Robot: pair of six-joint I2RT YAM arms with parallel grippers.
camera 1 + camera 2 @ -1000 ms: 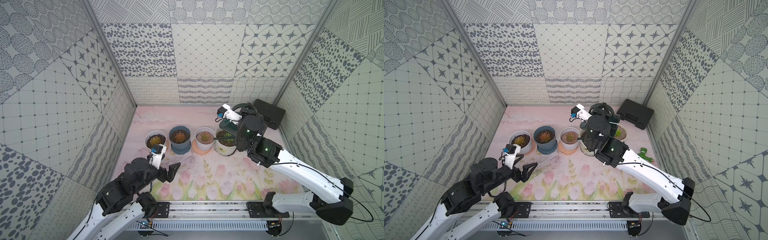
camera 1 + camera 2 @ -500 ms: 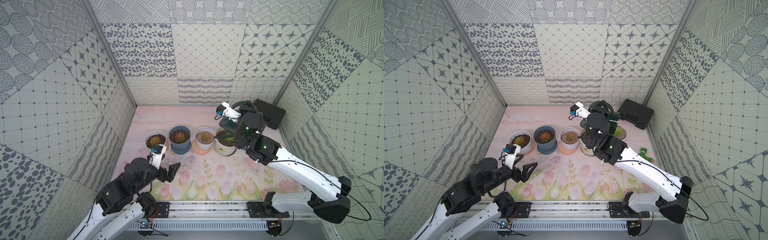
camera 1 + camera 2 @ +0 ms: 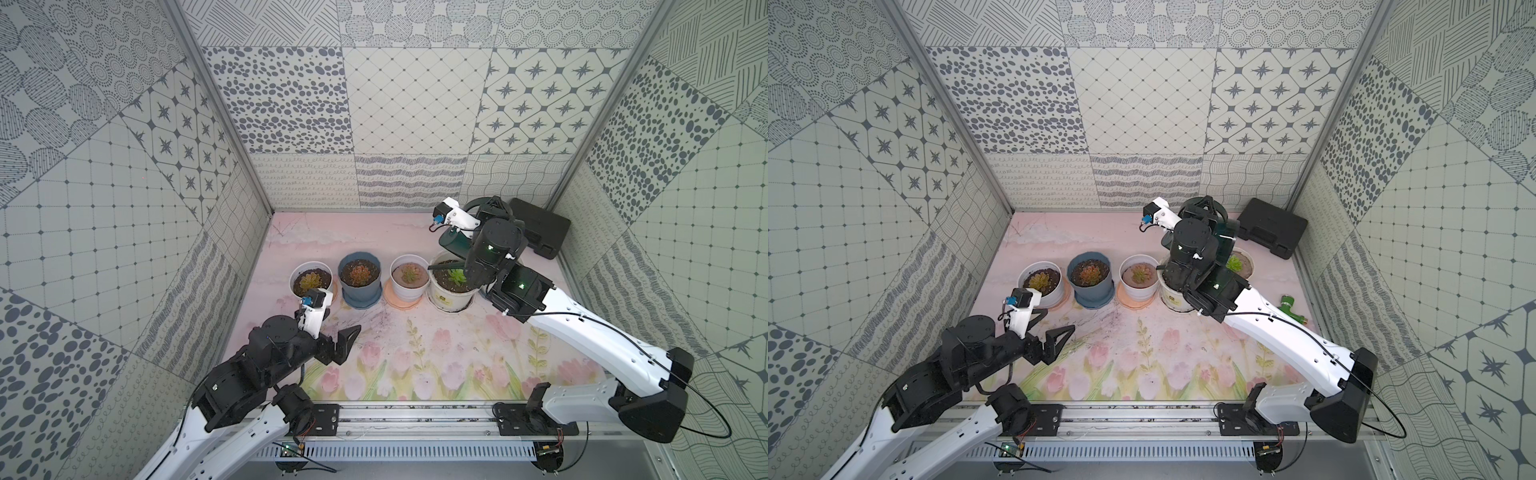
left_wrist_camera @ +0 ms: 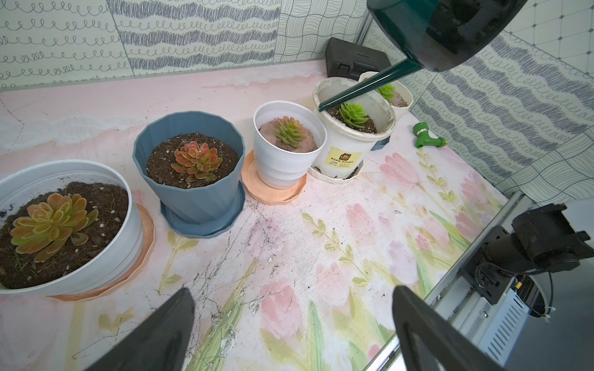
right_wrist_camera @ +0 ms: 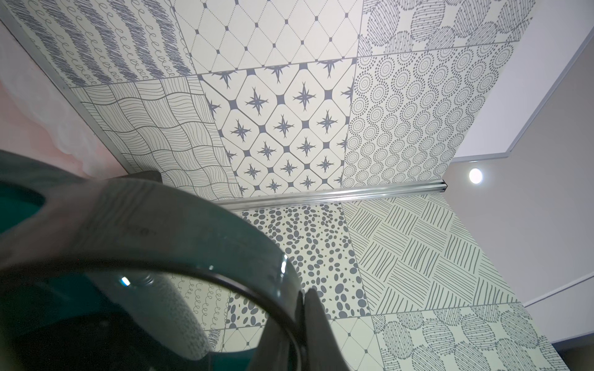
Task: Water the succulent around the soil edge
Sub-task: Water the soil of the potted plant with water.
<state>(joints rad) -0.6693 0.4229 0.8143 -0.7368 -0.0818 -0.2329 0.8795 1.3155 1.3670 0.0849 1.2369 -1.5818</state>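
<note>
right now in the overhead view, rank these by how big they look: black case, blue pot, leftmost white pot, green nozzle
In a top view, largest to smallest:
1. black case
2. blue pot and leftmost white pot: they look about alike, so not ranked
3. green nozzle

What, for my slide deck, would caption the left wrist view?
The watering can spout reaches over dark soil in the cream pot.
</note>
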